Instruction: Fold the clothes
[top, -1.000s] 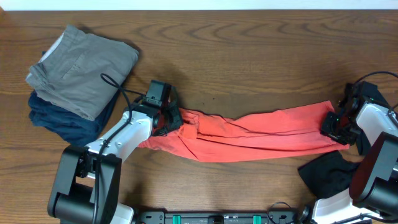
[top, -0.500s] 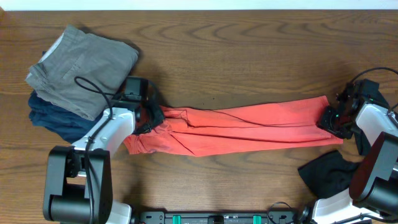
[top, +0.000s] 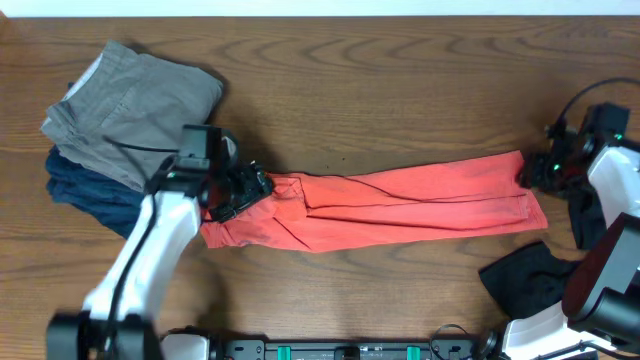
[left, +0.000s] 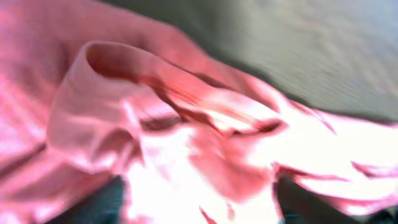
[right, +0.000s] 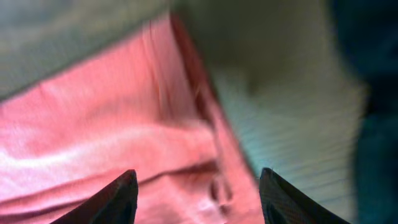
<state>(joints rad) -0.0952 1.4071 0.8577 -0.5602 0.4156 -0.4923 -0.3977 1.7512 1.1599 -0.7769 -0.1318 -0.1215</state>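
Nearest the robot, a crumpled black garment (top: 525, 272) is seen just on the near side of the T-shirt's right end, not yet folded. The coral-red T-shirt (top: 400, 205) itself is laid across the surface (top: 400, 90) as a long, loosely creased band, and an arm is found at each end of it. At its left end the left tool (top: 248, 188) is held open above the bunched cloth. It is not closed on that cloth: the wrist view is filled with blurred pink folds and the fingers are shown apart. At its right end the right tool (right: 198, 177) is held wide, with nothing between its tips and the shirt's edge lying below them. Beyond the T-shirt's left end, a folded grey-khaki garment (top: 135, 110) is stacked on a navy garment (top: 85, 190). The shirt is judged light, soft and limp, so sagging and wrinkling are to be expected wherever it is unsupported. It is best pinched at a hem or corner at each end and kept taut between the two.
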